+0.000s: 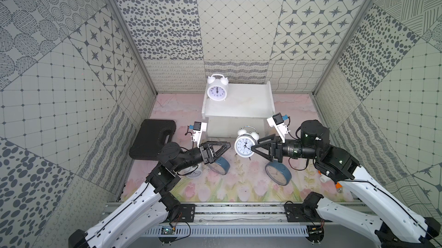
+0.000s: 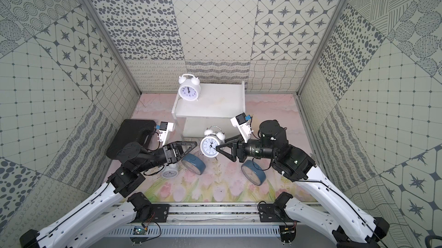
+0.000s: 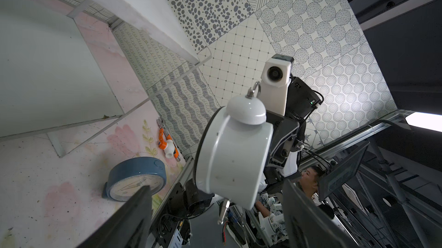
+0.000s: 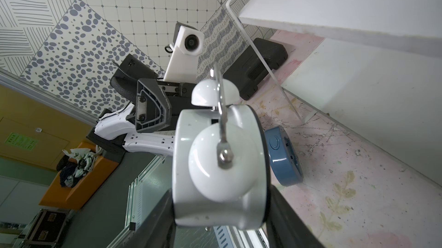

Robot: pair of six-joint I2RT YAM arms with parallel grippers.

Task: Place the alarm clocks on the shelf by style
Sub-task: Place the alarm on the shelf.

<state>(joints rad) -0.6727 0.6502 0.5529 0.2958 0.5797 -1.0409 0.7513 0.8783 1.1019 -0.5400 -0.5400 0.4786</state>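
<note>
Counting one white twin-bell clock [image 1: 216, 90] on the shelf [image 1: 241, 109], top tier, back corner. A second twin-bell clock [image 1: 244, 147] hangs before the shelf, clamped in the right fingers [image 1: 260, 150]; the left fingers [image 1: 217, 147] are spread, empty. The third white clock [image 2: 169, 173] and two blue clocks [image 1: 224, 164] [image 1: 278, 171] sit unplaced on the worktop [image 1: 239, 187].

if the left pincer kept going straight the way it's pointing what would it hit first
Most likely the white twin-bell clock that the right pincer holds up, straight ahead of the open left pincer; the gap between them is unclear.
</note>
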